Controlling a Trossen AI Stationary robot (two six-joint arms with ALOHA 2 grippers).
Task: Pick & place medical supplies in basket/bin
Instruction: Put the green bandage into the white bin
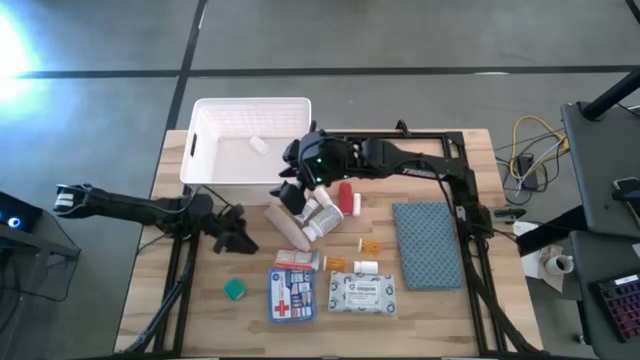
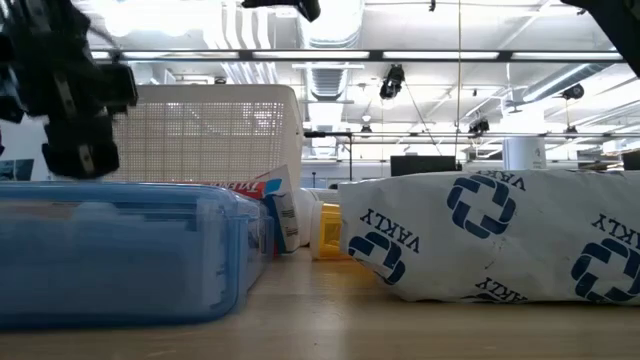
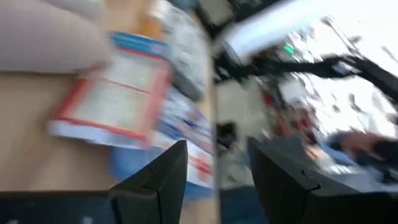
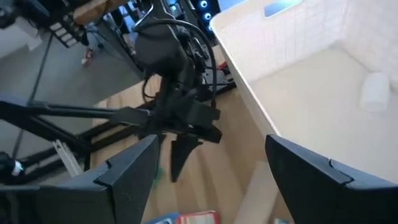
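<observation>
The white slotted bin [image 1: 215, 160] stands at the table's far side with one small white item [image 1: 259, 145] inside. My right gripper [image 1: 296, 178] hovers open and empty at the bin's near right corner, above the tan roll [image 1: 285, 225], white pill bottles [image 1: 320, 213] and red tube [image 1: 347, 195]. My left gripper [image 1: 236, 236] is open and empty, left of the tan roll and above the table. Nearer lie the green piece [image 1: 235, 290], the blue-white first-aid pouch [image 1: 293, 296], the white wipes pack [image 1: 362, 292] and orange bits [image 1: 370, 245].
The blue-grey cloth pad [image 1: 428, 243] lies on the table's right part. A black frame [image 1: 455, 160] runs along the table beside the right arm. Bare wood shows left of the green piece and near the front edge. In the low view the pouch [image 2: 120, 250] and wipes pack [image 2: 500, 235] fill the foreground.
</observation>
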